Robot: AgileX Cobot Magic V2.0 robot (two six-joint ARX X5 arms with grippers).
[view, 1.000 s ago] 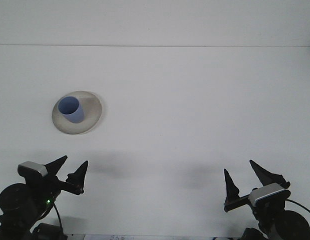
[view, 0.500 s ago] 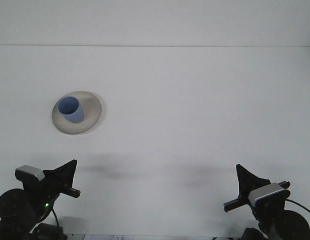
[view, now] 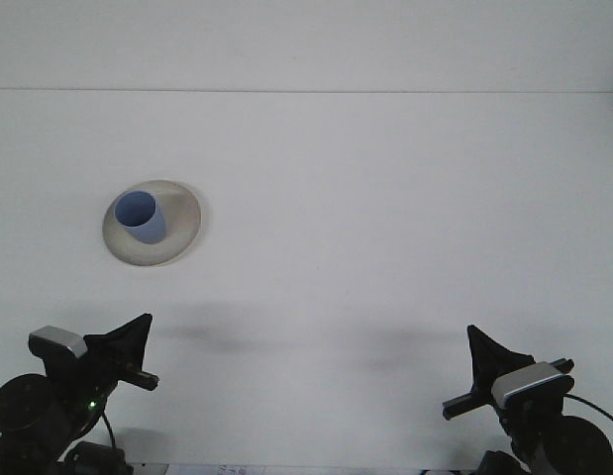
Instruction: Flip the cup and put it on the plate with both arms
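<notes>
Fingers on both arms are now drawn together into a single dark point, where a second ago each pair stood spread in a wide V; over the last half second they have stayed closed. The left gripper [view: 136, 334] and the right gripper [view: 481, 348] both sit low at the near edge of the white bench [view: 385, 218], holding nothing.

That closing, with the left arm still moving slowly, reads as a step in the job rather than the end of it. The small blue plastic cup [view: 140, 217] stands on the round off-white plate [view: 183, 220], mouth up, set toward the plate's left half and inside its rim. It has not moved across the three pictures.

Room is plentiful. The plate lies on the left part of the bench, well apart from the left gripper and farther still from the right. The far edge of the bench runs as a thin line across the top, well beyond the plate. Nothing else lies on the surface.
</notes>
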